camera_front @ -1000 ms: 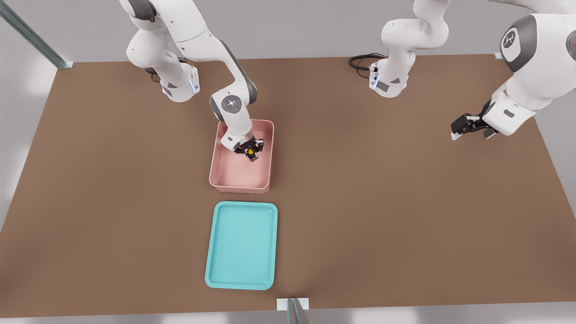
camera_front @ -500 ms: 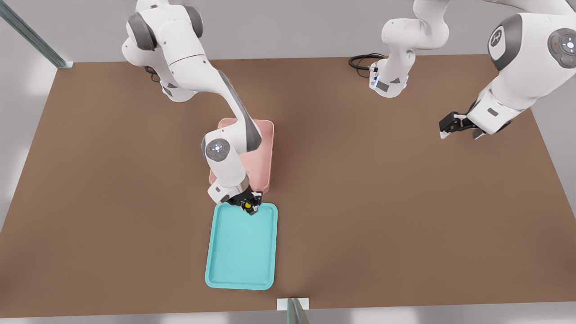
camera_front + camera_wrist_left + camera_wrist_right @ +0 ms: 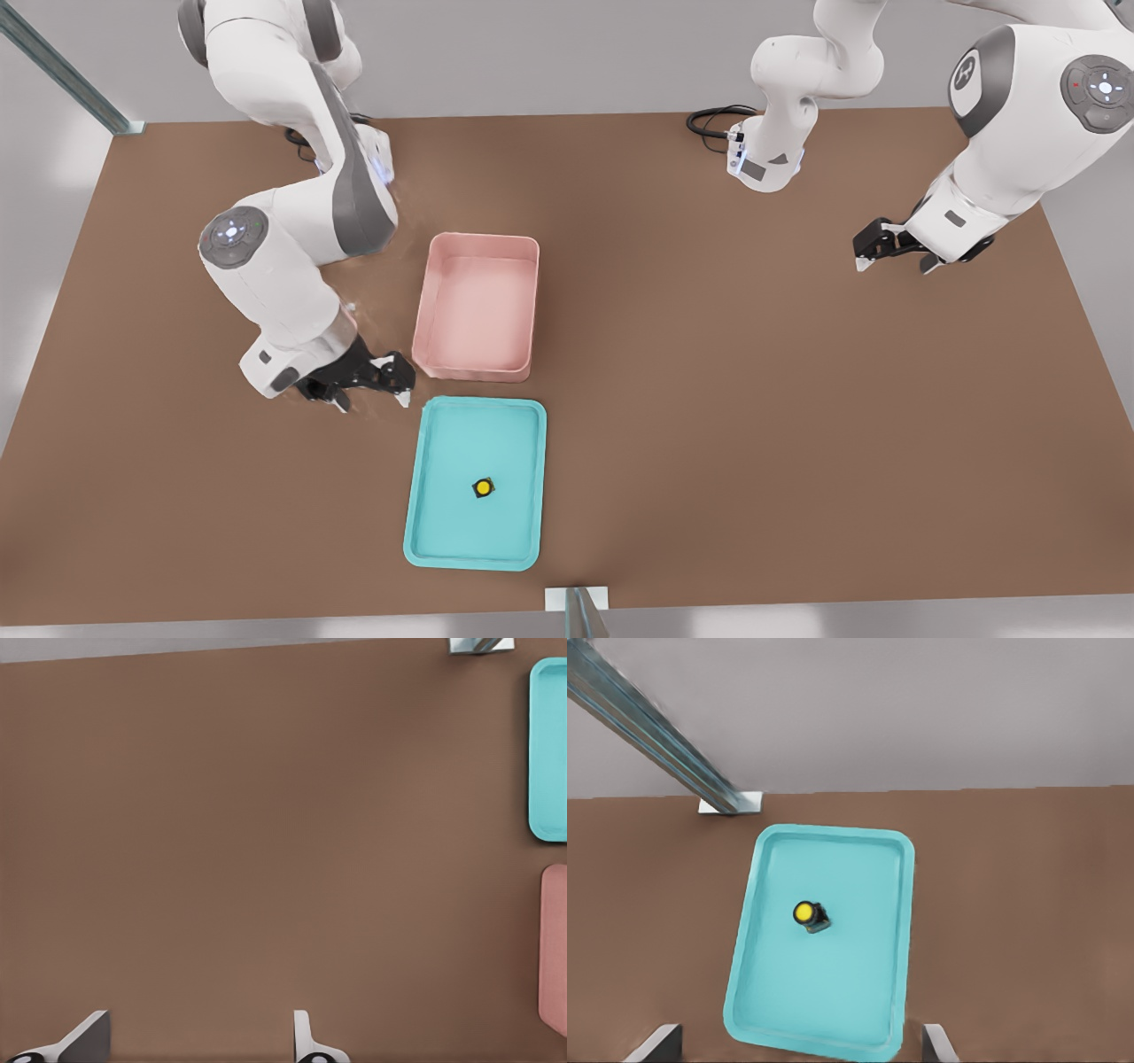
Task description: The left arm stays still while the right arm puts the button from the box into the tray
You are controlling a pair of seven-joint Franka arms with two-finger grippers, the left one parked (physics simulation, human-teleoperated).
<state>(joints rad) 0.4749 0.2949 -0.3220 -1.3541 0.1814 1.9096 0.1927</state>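
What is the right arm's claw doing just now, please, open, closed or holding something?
Right claw: open and empty, over the table beside the tray; the button lies in the tray.

Brown table [image 3: 709,399] (matte), grey wall [image 3: 576,53], metal posts [image 3: 66,71].

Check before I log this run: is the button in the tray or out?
In: the button rests on the tray floor; the gripper, fingers open, hovers beside it.

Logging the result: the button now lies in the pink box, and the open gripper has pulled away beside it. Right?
Not quite. The button lies in the teal tray, as the front view shows; the pink box holds nothing. The gripper is open, beside the box.
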